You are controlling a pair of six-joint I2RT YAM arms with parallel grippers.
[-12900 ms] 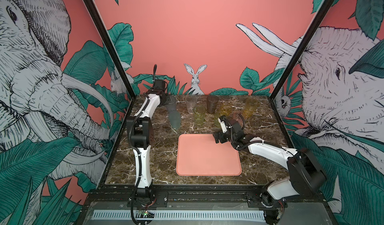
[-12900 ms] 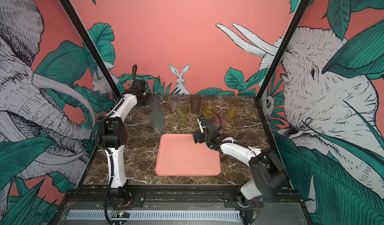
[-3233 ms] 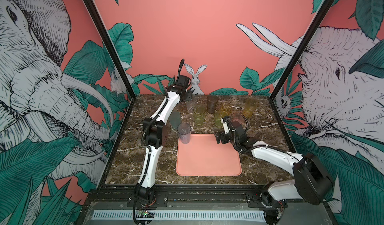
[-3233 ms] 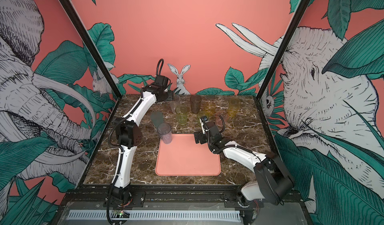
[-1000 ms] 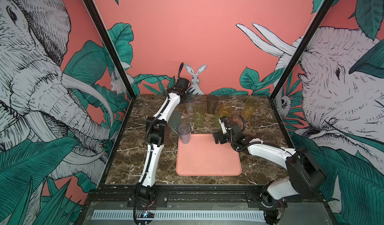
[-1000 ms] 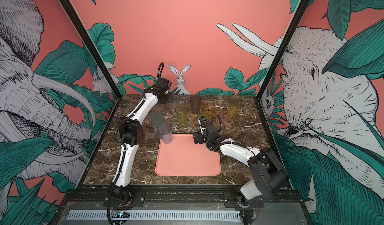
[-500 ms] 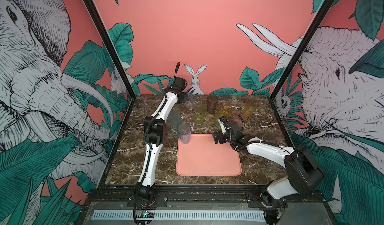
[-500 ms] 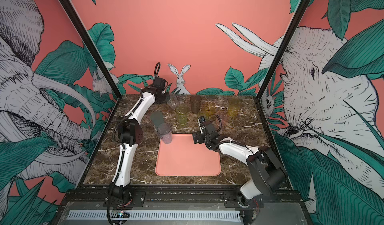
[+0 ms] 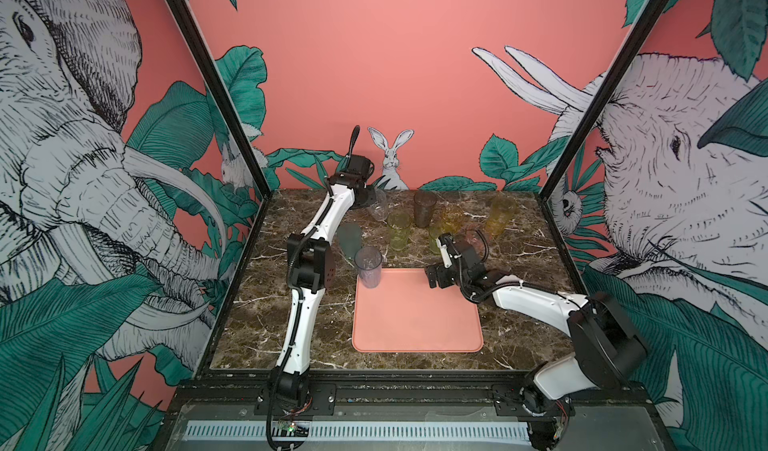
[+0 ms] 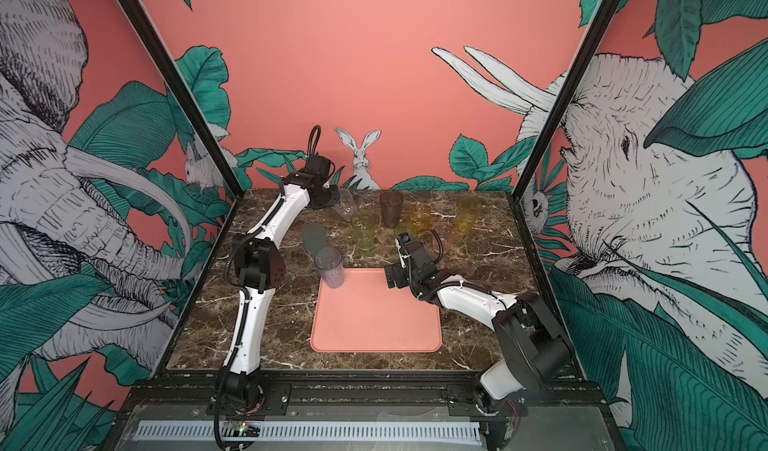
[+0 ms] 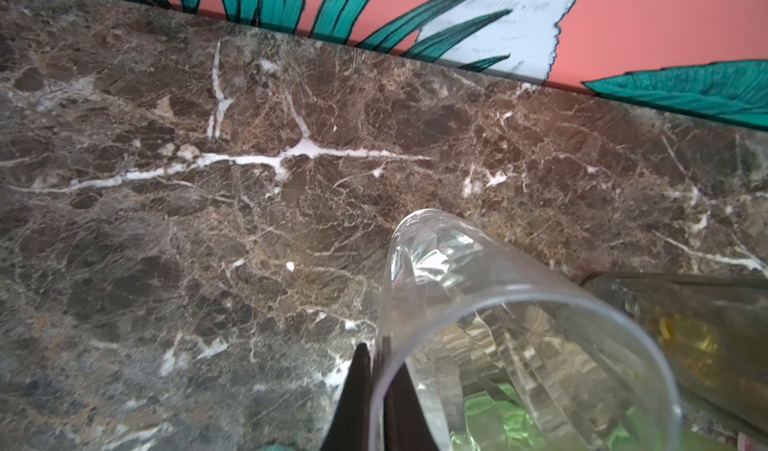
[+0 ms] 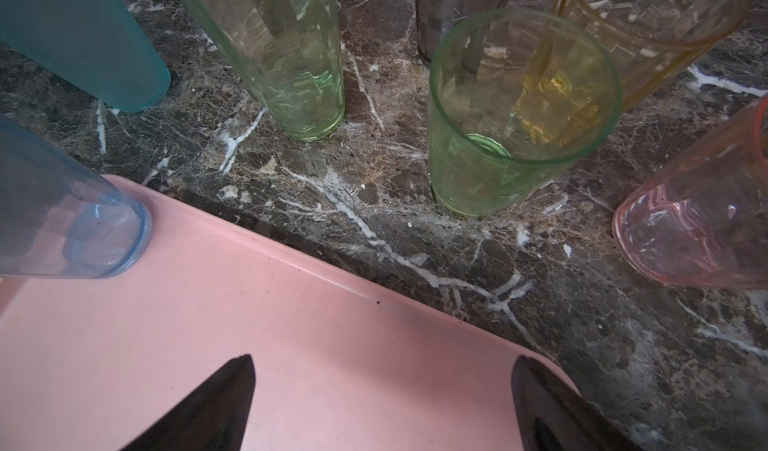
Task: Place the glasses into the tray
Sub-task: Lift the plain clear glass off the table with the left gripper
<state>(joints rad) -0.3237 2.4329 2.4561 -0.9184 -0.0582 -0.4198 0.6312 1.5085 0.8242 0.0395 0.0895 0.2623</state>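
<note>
Left end effector (image 11: 376,395) pinches the rim of a clear faceted tumbler (image 11: 498,324), tilted near the marble table's (image 11: 208,220) back edge; right end effector (image 12: 382,390) gapes empty over the smooth pink tray's (image 12: 332,336) back-right corner.

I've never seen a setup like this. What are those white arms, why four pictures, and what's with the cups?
They are two robot arms, each ending in a two-fingered gripper. Two pictures look down from side-by-side overhead cameras; two come from cameras on the wrists. On the marble table lies a pink tray with one grey-violet tumbler on its far left corner; the other coloured tumblers stand behind it. The left gripper is shut on the rim of a clear tumbler, tilted, near the back wall. The right gripper is open and empty over the tray's far right corner.
</note>
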